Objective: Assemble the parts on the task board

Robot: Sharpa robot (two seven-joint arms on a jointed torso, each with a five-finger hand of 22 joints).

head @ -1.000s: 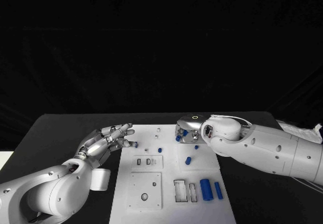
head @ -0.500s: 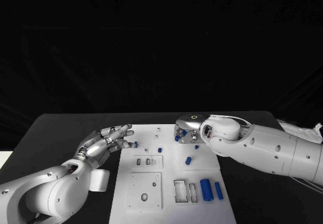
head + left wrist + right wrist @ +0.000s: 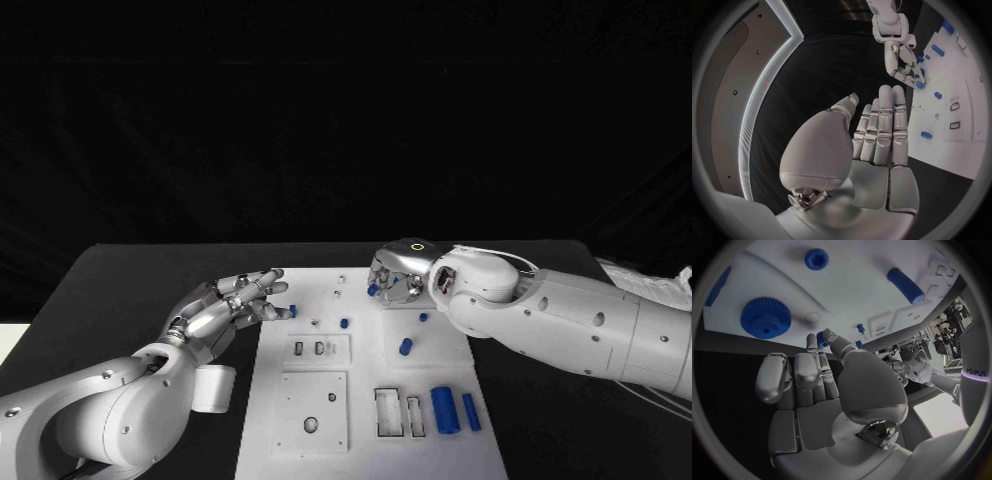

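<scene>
The left robot hand (image 3: pixel 231 305) still hovers at the white board's (image 3: pixel 368 420) left edge, fingers apart, holding nothing. The right robot hand (image 3: pixel 392 277) has crept toward the board's far end, pinching a small blue part (image 3: pixel 821 338), so placement seems near.

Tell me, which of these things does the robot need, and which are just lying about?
Job: task board, blue gear, two blue cylinders, blue peg pinched by right hand.
Lying about: black table.
</scene>
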